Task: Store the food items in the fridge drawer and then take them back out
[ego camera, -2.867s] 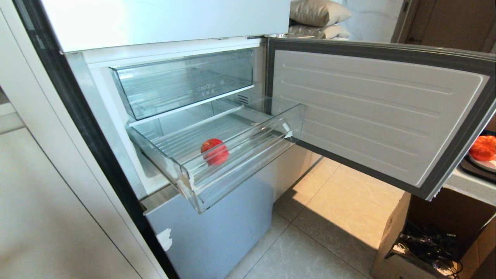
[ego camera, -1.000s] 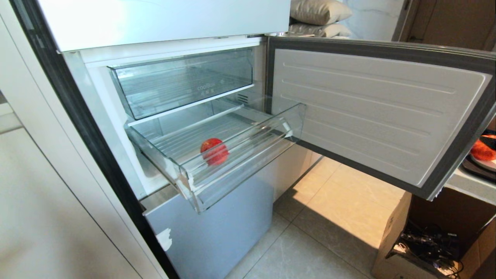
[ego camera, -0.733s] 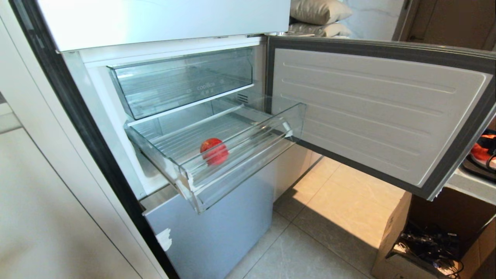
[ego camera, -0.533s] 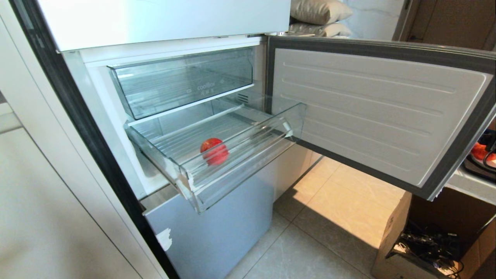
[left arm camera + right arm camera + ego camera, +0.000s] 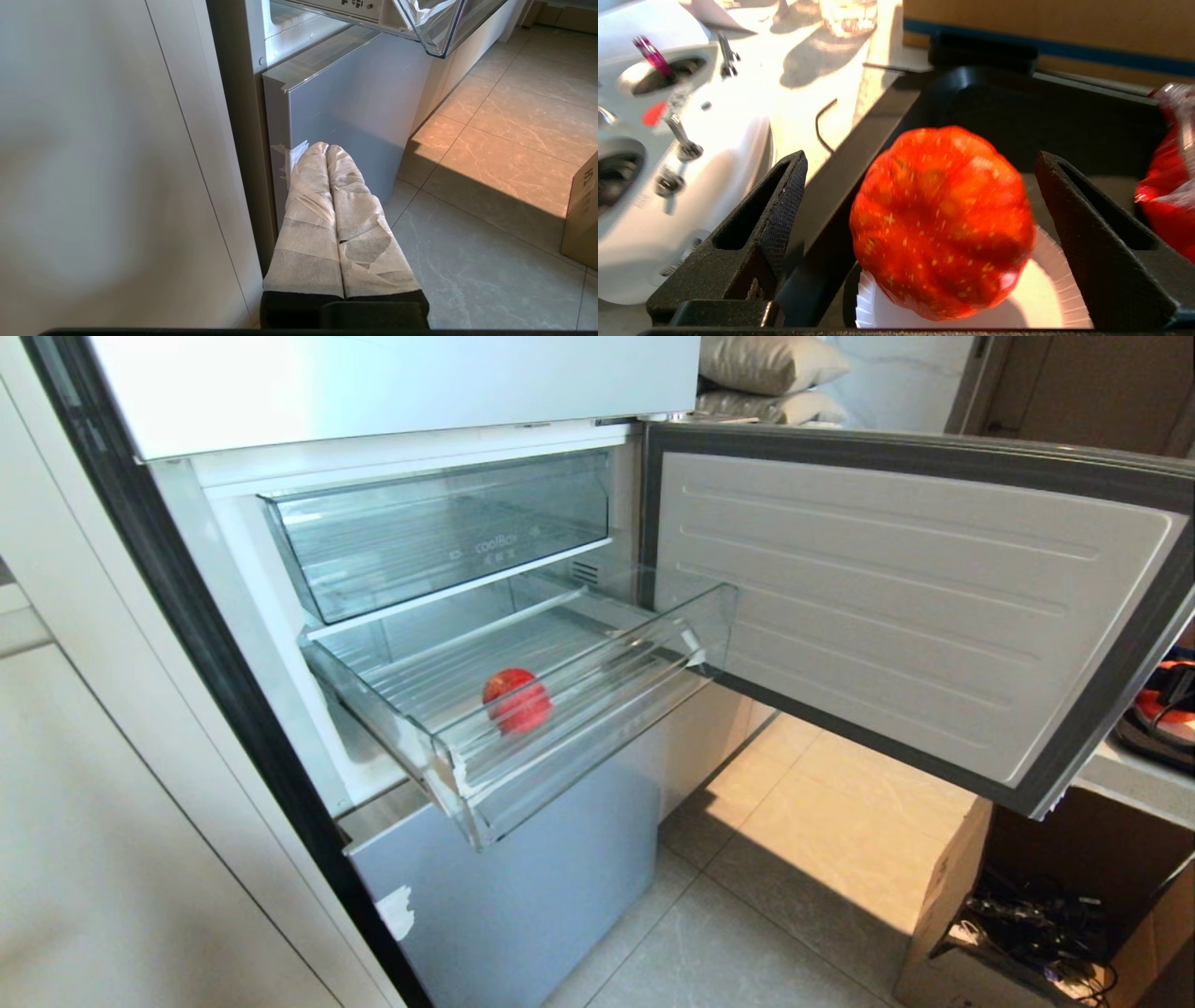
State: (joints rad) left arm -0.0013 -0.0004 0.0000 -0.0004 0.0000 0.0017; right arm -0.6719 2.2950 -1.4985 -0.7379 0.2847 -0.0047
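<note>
- Fridge door (image 5: 896,607) stands swung wide to the right of the compartment.
- Fridge drawer (image 5: 523,709) is pulled out below the clear bin (image 5: 439,537), with a round red fruit (image 5: 515,700) lying near its front lip.
- Black tray (image 5: 1064,121) holds a white paper plate (image 5: 1045,298) carrying a ribbed orange-red pumpkin (image 5: 943,224).
- Right gripper (image 5: 920,186) has its jaws spread wide on either side of the pumpkin, gripping nothing.
- Left gripper (image 5: 327,151), wrapped in white, hangs low by the fridge's blue panel (image 5: 355,102), fingers pressed together and empty.
</note>
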